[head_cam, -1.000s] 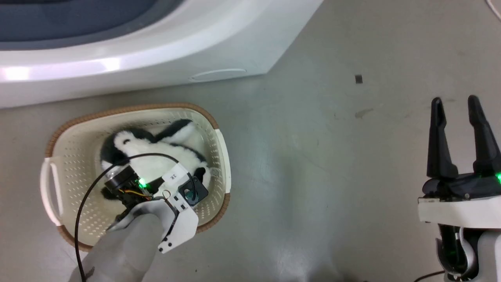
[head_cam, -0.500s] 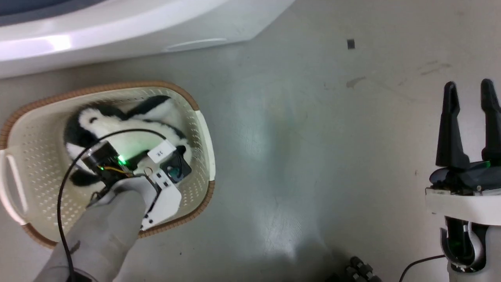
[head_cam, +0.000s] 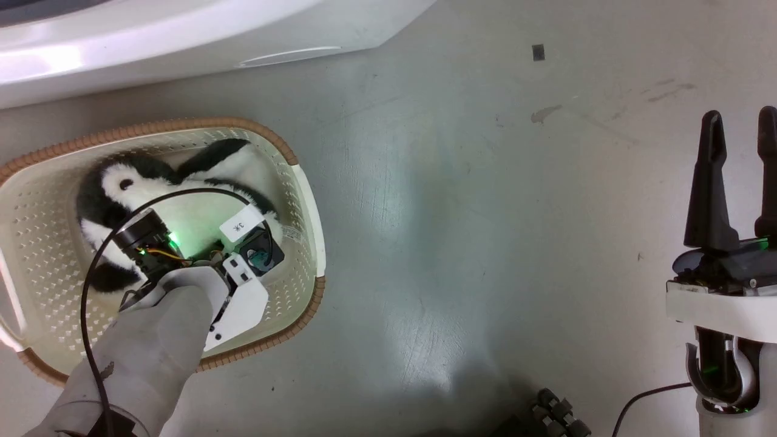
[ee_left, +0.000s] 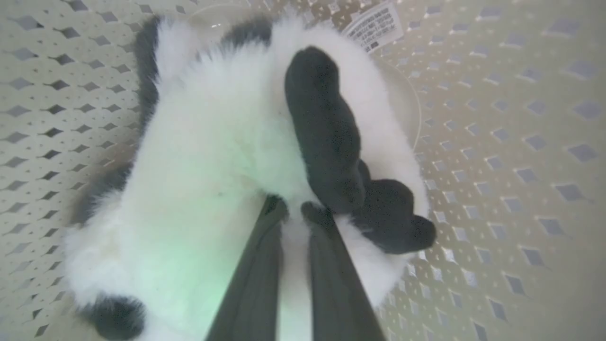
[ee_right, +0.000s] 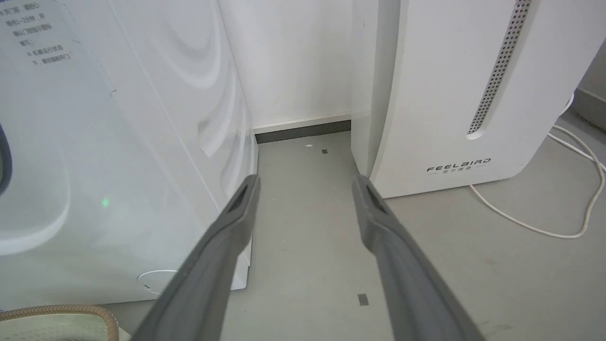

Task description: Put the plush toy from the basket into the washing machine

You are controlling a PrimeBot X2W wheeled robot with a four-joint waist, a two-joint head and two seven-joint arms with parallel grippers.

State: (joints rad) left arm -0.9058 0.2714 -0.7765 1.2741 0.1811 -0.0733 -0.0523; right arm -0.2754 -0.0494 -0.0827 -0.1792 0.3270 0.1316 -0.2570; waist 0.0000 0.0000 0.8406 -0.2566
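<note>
At the left of the head view, the cream perforated plastic basket with a brown woven-look rim (head_cam: 182,124) sits on the grey floor (head_cam: 455,212). It is just in front of the large white front-loading washing machine (head_cam: 152,36), whose lower front runs along the top edge. The fluffy white plush toy with black patches and ears (head_cam: 194,224) lies inside the basket, filling much of its bottom, and the left arm reaches down over it.

In the left wrist view, the left gripper (ee_left: 294,208) is sunk into the toy's white body beside a black limb. Its two dark fingers are drawn close together with a narrow ridge of fur pinched between them, so it looks clamped on the toy.

The step in hand appears to be securing the grasp and lifting the toy out. The hold seems to be on fur and stuffing rather than the whole body. The lift should therefore go straight up and slowly, clearing the rim before swinging toward the drum opening. If only pile is caught, the toy could slip free or drag against the basket wall.

At the right, the right gripper (head_cam: 739,115) hangs over bare floor well away from the basket, with its fingers spread apart and holding nothing.
</note>
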